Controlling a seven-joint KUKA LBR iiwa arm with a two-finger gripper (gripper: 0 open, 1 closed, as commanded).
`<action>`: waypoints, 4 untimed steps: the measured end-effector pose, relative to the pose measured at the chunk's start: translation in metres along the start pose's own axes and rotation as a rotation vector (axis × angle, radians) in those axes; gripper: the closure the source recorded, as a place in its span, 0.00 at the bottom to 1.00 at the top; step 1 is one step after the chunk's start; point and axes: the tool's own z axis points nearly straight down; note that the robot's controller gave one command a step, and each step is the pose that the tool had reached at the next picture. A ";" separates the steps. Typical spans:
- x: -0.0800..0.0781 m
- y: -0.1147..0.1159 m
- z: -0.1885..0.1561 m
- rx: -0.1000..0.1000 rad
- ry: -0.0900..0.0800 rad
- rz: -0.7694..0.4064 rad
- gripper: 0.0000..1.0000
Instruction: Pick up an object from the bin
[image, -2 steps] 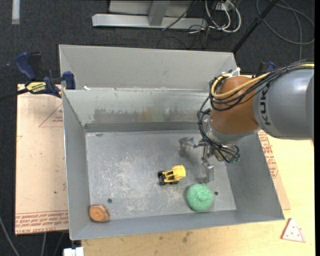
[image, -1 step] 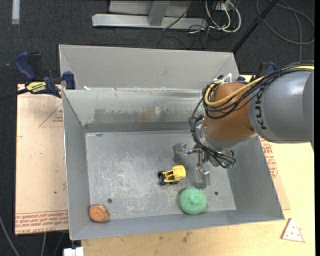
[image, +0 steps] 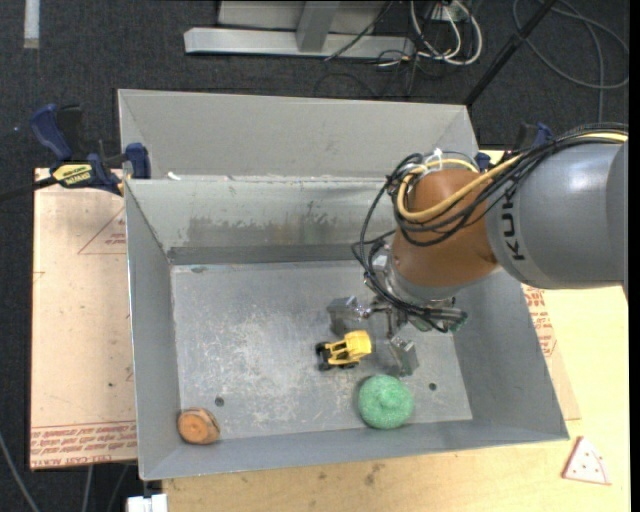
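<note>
Yellow toy digger (image: 345, 350) lies on the bin (image: 250, 330) floor just beside your jaws, which stand spread and empty. Close off-centre and you may nudge it toward the green ball (image: 385, 402).

Tool (image: 377, 335) spread wide beside yellow toy truck (image: 346, 350), green ball (image: 386, 401) near, brown disc (image: 198, 426) well apart

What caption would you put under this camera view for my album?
Robot gripper above a yellow toy truck, beside a fuzzy green ball, in a grey bin.
</note>
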 end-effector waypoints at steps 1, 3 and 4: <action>-0.014 0.037 -0.003 -0.001 -0.003 0.084 1.00; -0.014 0.037 -0.003 0.000 -0.003 0.083 1.00; -0.014 0.037 -0.003 0.000 -0.003 0.083 1.00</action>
